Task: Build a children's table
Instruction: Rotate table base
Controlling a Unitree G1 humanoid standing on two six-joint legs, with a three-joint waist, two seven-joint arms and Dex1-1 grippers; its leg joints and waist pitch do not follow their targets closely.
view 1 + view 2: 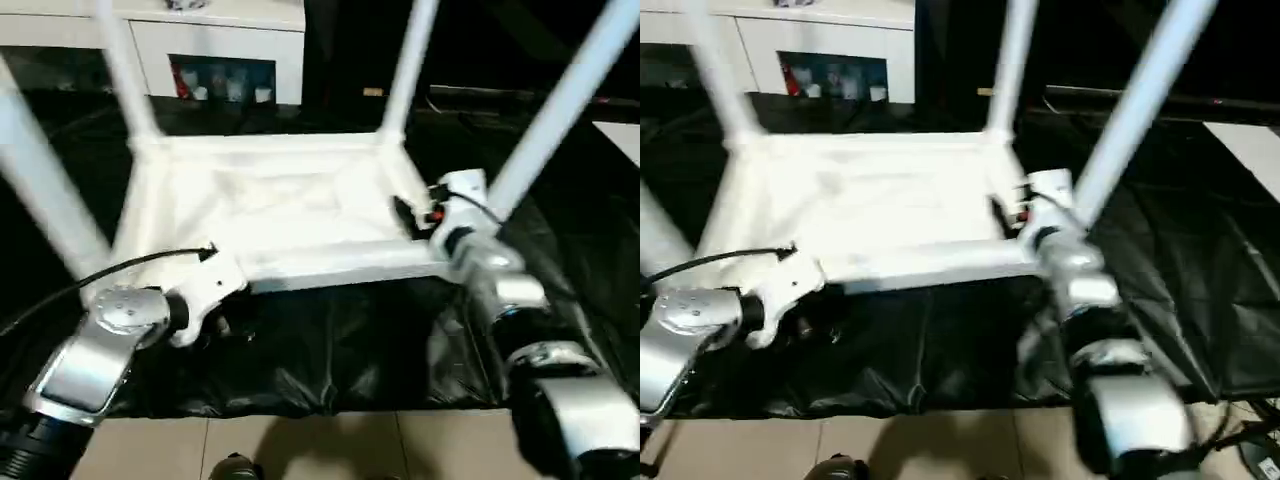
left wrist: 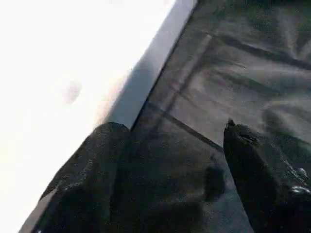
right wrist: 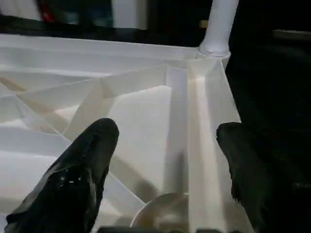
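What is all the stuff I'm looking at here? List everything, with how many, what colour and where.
tabletop: one, white, upside down on the black cover, ribs showing
legs: four, white, standing up from the tabletop's corners
cover: one, black, wrinkled, spread under the tabletop
cabinet: one, white, glass door, behind the work area
floor: beige tiles, along the near edge
left tool: one, black fingers, open, over the cover beside the tabletop's edge
right tool: one, black fingers, open, over the tabletop's ribbed underside near a corner
forearms: two, silver, reaching in from the near side
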